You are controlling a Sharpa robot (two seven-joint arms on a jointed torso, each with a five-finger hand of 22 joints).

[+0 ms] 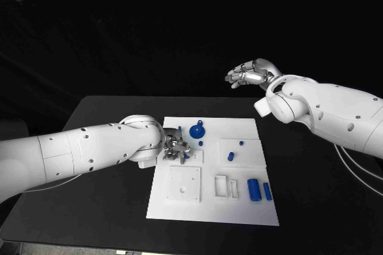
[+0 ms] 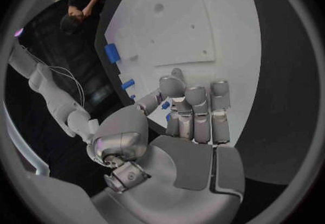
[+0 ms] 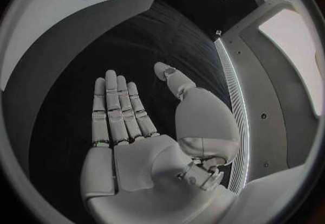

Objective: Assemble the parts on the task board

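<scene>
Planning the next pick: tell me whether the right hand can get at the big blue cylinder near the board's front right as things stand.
Probably yes. The right hand is open, raised beyond the task board, and nothing lies over the big blue cylinder. The left hand works farther left.

no readable text, labels or numbers — anywhere

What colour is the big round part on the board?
Blue round part, best seen in the head view.

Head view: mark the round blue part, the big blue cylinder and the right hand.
round blue part (image 1: 197, 131), head view, its disc face.
big blue cylinder (image 1: 254, 189), head view, mid-body.
right hand (image 1: 249, 73), head view, middle of the hand.
</scene>
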